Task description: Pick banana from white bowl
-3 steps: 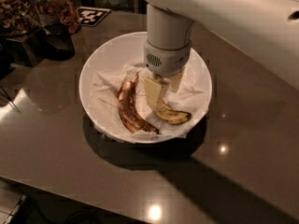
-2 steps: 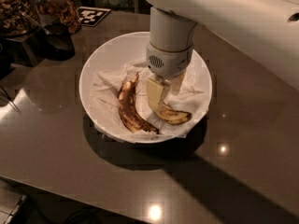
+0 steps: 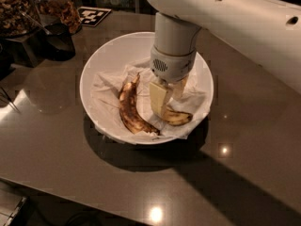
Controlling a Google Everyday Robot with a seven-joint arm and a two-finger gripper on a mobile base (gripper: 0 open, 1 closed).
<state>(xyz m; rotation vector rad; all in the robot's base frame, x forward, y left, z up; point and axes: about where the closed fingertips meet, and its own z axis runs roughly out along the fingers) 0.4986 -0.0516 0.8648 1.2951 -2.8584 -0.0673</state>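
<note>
The white bowl (image 3: 106, 60) sits on the dark table, lined with crumpled white paper towel. Two bananas lie in it. The darker, heavily browned one (image 3: 129, 109) lies left of centre. The yellow banana (image 3: 178, 118) with brown speckles lies at the right, and only its lower end shows from under the gripper. My gripper (image 3: 167, 101) hangs straight down from the white arm into the bowl, right over the yellow banana and down at its level. It is apart from the browned banana. My gripper hides the banana's upper part.
The brown table (image 3: 244, 164) reflects ceiling lights. At the back left stand a dark container (image 3: 59, 41) and jars of snacks (image 3: 16, 8), with a black-and-white tag (image 3: 94, 15) beside them. The table's front edge runs along the lower left.
The arm has shifted slightly to the right over the yellow banana. The bowl and both bananas lie where they were.
</note>
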